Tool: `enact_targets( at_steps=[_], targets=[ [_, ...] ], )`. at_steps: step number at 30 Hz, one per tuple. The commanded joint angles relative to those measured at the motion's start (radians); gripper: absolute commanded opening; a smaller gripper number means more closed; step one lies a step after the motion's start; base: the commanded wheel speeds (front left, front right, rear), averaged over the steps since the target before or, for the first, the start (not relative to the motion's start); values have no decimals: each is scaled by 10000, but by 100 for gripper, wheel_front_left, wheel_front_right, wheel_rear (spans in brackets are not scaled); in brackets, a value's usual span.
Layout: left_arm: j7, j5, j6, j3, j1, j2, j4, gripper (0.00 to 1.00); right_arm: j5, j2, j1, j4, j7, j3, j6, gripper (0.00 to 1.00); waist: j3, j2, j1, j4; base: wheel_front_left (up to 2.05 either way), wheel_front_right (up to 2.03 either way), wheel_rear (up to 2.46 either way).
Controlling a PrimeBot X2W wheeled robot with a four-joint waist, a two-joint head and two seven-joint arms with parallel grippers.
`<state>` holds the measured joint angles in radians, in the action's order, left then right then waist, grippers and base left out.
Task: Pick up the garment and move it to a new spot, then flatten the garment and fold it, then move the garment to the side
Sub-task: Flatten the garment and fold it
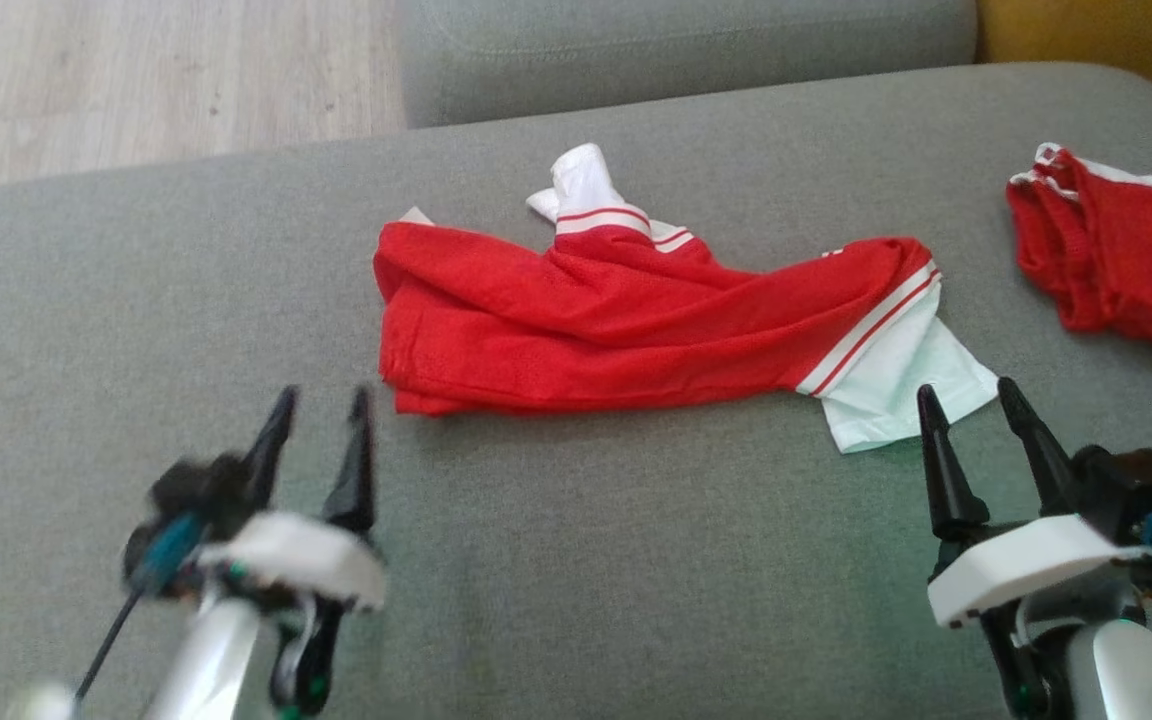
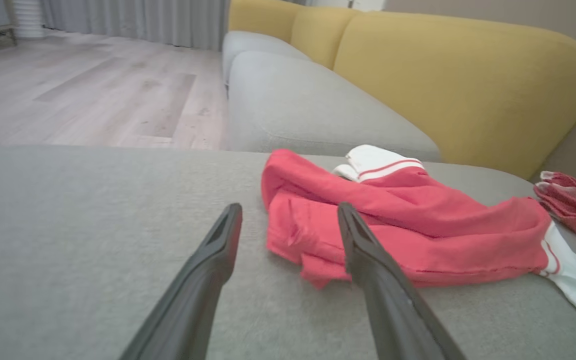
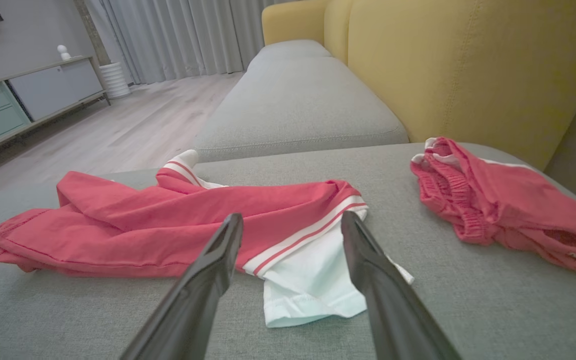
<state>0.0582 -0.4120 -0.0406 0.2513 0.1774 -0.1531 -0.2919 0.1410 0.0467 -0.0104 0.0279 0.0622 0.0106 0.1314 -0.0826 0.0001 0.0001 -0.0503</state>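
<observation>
The left tool [image 1: 324, 392] hovers over the near left part of the grey cushion [image 1: 576, 580], fingers spread wide and empty. The right tool [image 1: 966, 387] hovers over the cushion's near right part, also open and holding nothing. The garment [image 1: 616, 320], red with white striped trim, lies crumpled across the cushion's middle. A second red garment [image 1: 1106, 250] sits by the cushion's right edge.

I see my left gripper [image 2: 289, 210] with its fingers [image 2: 208, 270] spread apart, pointing at the near end of the crumpled red garment [image 2: 418, 235] on the grey seat [image 2: 93, 225]. A second red piece [image 2: 573, 205] lies apart, near the yellow backrest [image 2: 458, 95].
</observation>
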Motion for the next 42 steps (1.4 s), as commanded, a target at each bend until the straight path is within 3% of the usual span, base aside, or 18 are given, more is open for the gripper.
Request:
enact_targets(
  at_steps=[1, 5, 8, 23, 24, 25, 27, 29, 34, 42],
  targets=[
    [-260, 131, -66, -95, 825, -2, -10, 100, 61, 36, 475, -363, 15, -289, -7, 100, -128, -1, -1, 11, 0, 0, 0],
    [-775, 45, -185, 242, 1704, 323, -1107, 100, 128, 36, 629, -265, -45, -474, -7, 100, -330, -1, -1, -85, 0, 0, 0],
    [-1109, -8, 45, 229, 2180, 443, -1849, 100, 169, 36, 743, -200, -108, -616, -7, 100, -499, -1, -1, -207, 0, 0, 0],
    [-952, -165, -196, 466, 3423, 631, -3493, 100, 294, 36, 1033, 126, -300, -884, -7, 100, -823, -1, -1, -441, 0, 0, 0],
    [-890, -147, -220, 501, 3470, 632, -3553, 91, 300, 36, 1044, 137, -305, -896, -7, 100, -825, -1, -1, -447, 0, 0, 0],
    [-819, -140, -242, 529, 3507, 639, -3607, 55, 310, 36, 1051, 148, -315, -902, -7, 100, -821, -1, -1, -450, 0, 0, 0],
    [-585, -40, -283, 638, 3562, 632, -3652, 22, 326, 36, 1049, 172, -330, -904, -7, 100, -805, -1, -1, -446, 0, 0, 0],
    [-405, 65, -332, 769, 3590, 615, -3714, 0, 332, 36, 1041, 189, -326, -906, -7, 100, -787, -1, -1, -435, 0, 0, 0],
    [129, 278, -481, 1060, 3663, 521, -3736, 0, 361, 36, 1066, 209, -308, -880, -7, 100, -747, -1, -1, -405, 0, 0, 0],
    [1277, 51, -213, 691, 2298, 142, -2421, 0, 385, 36, 1114, 365, 365, -187, -7, 100, -916, -1, -1, -501, 0, 0, 0]
  ],
)
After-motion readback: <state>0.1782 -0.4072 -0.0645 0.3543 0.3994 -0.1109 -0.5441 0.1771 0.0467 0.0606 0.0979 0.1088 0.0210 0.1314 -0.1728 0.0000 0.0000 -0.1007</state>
